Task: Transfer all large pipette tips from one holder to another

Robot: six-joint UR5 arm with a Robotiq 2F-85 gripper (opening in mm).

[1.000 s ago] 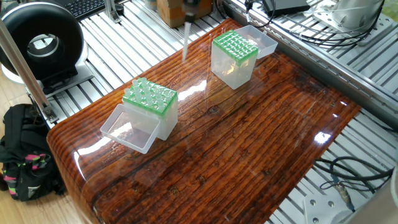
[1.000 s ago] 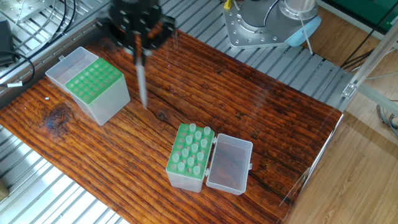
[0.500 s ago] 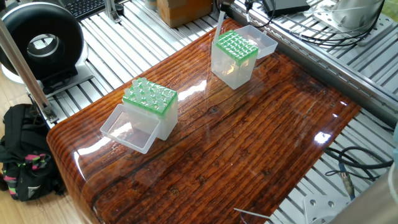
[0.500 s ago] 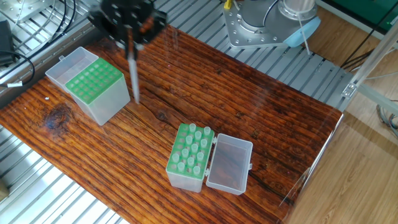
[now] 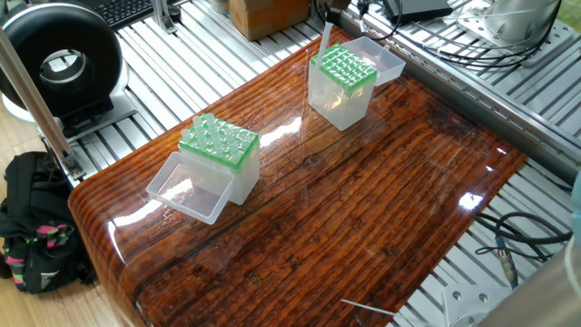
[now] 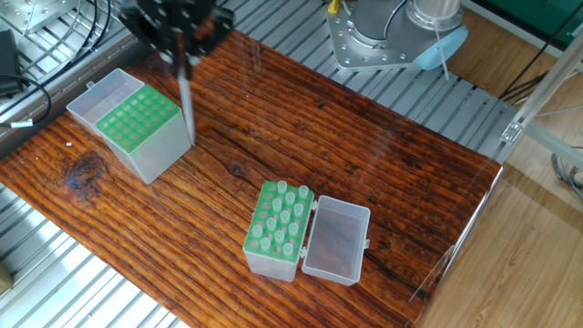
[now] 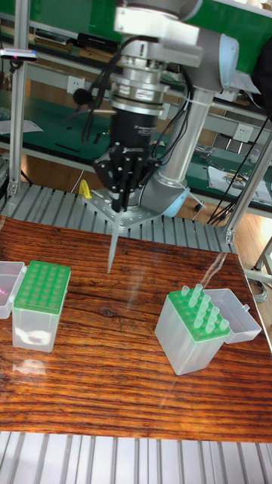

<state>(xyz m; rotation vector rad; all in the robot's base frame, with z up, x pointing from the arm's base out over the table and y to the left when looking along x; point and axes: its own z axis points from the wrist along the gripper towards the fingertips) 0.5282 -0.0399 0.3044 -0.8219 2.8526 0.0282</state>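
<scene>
The bench [image 6: 383, 173] is a broad slab of striped wood with bare room through its middle and toward its near corner; its edges drop to ribbed aluminium rails on three sides. Over the last second the end effector [image 7: 119, 203] has moved a little closer to the empty green-topped holder [image 6: 137, 132] at the far side, which sits close to the bench edge with its clear lid [image 6: 98, 93] open toward that edge. The end effector is closed on one large pipette tip [image 7: 110, 255], hanging point-down beside that holder, seemingly not yet over a hole. So this looks like the carry leg, with placement next. The source holder [image 6: 279, 229], well apart, holds the remaining tips [image 6: 282, 217] upright, so much of the transfer is left.
</scene>
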